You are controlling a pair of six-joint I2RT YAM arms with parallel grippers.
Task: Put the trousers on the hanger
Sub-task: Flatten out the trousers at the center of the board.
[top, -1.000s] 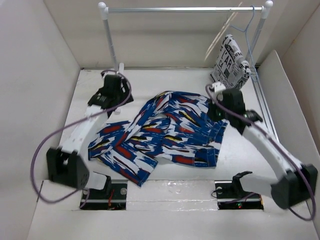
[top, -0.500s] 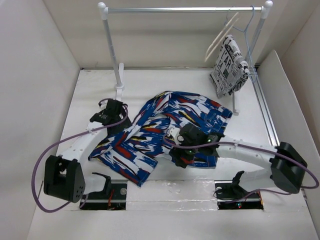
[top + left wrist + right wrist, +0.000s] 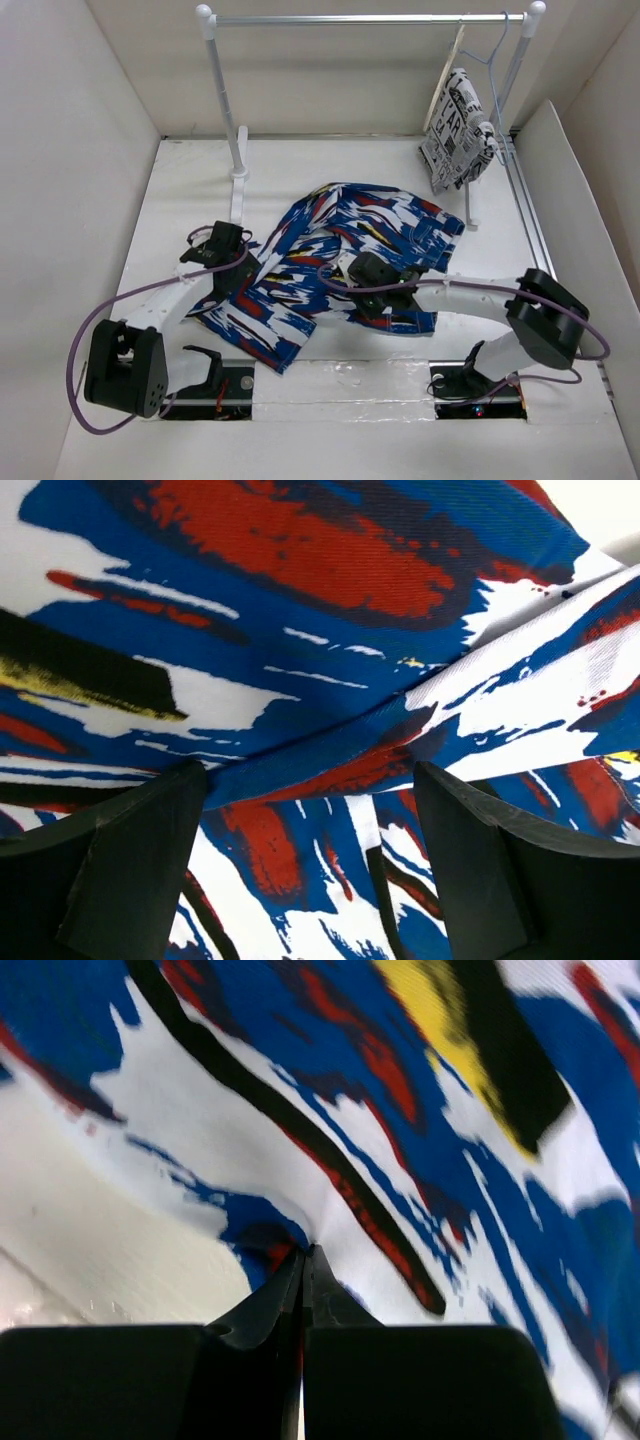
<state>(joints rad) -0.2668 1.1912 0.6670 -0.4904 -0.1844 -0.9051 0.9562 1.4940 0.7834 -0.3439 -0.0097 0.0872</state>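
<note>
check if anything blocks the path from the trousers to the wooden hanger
Nothing visible does: open space lies between the trousers and the hanger on the rail; a lettered cloth hangs close beside it.

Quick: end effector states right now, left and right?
Left end effector: open, over a fold of the blue-and-white printed soft trousers.
Right end effector: closed, pinching the trousers.

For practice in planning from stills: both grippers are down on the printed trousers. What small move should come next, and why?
Probably close the left gripper: its jaws stand open astride a raised fold of the trousers, while the right gripper is pinched shut on the cloth.
</note>
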